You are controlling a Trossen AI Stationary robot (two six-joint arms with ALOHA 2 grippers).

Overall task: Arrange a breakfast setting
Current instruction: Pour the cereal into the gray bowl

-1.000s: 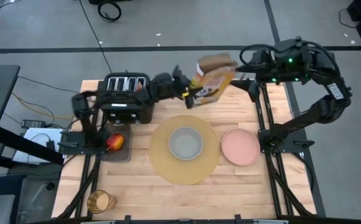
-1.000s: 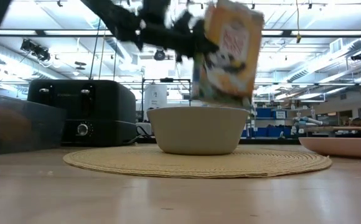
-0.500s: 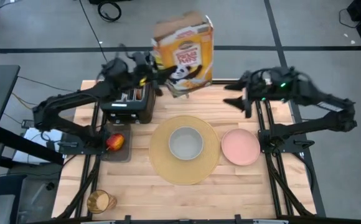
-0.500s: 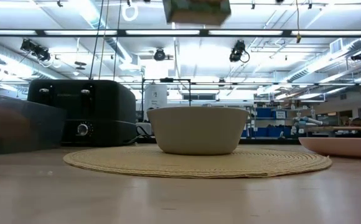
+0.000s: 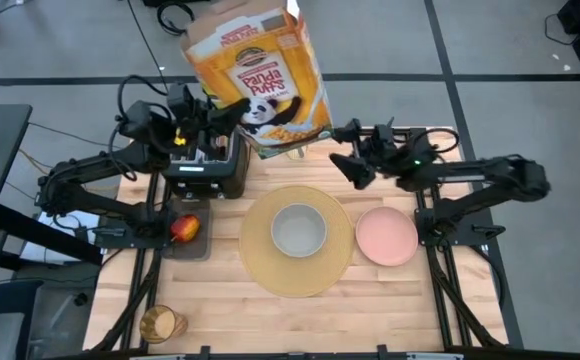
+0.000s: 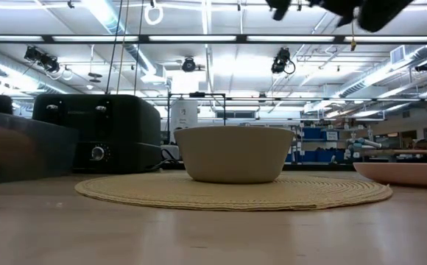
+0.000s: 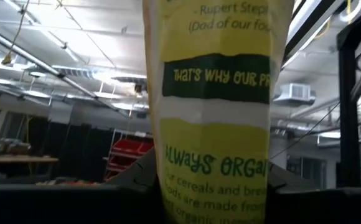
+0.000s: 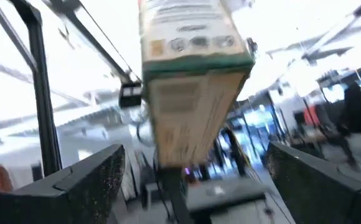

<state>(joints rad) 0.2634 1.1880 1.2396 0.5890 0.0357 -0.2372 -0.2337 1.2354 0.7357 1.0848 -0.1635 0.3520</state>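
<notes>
From above, the left tool (image 5: 232, 112) pinches the lower edge of an open cereal box (image 5: 258, 75) raised over the black toaster (image 5: 203, 165) at the counter's (image 5: 370, 300) far side; the right tool (image 5: 344, 152), fingers spread wide, hangs just beside the box above the far edge of the tan placemat (image 5: 298, 268); the white bowl (image 5: 299, 230) sits in the middle of the placemat, the pink plate (image 5: 386, 236) lies just beside it on the right, the red apple (image 5: 184, 229) rests in a dark tray (image 5: 191, 245) in front of the toaster, and the amber glass (image 5: 160, 324) stands at the near left corner.

At counter height, bowl (image 6: 233, 153) on placemat (image 6: 232, 191), toaster (image 6: 99, 132) behind at left, plate rim (image 6: 405, 172) at right.

Through the left wrist camera, the box (image 7: 218, 112) fills the middle, gripped between the dark fingers (image 7: 134, 180).

Through the right wrist camera, the box (image 8: 193, 74) hangs ahead between spread fingers (image 8: 87, 177), untouched.
</notes>
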